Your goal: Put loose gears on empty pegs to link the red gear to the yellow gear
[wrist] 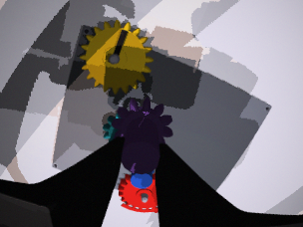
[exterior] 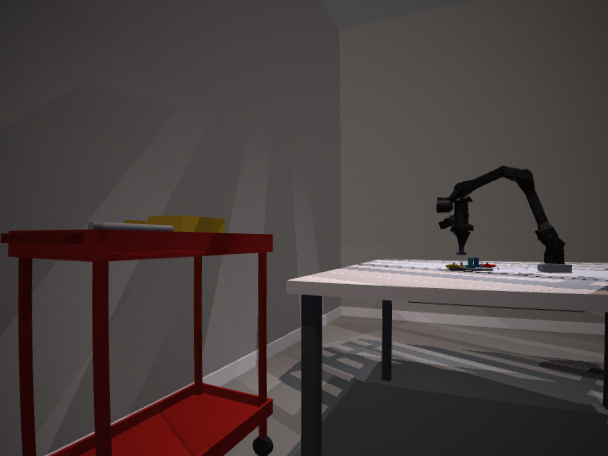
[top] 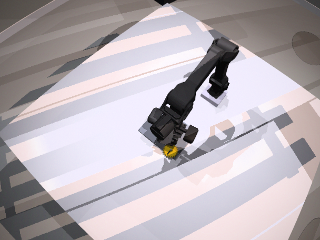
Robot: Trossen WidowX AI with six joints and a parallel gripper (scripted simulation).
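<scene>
My gripper is shut on the handle of a purple gear and holds it in the air above the grey board. The yellow gear with its black stripe sits on the board. In the wrist view the purple gear hangs between it and the red gear. A teal gear and a blue gear stand on the board, mostly hidden behind the purple gear in the wrist view. The peg under the purple gear is hidden.
The arm covers most of the board in the top view. The arm's base plate stands on the table. A red cart with a yellow box on top stands apart from the table.
</scene>
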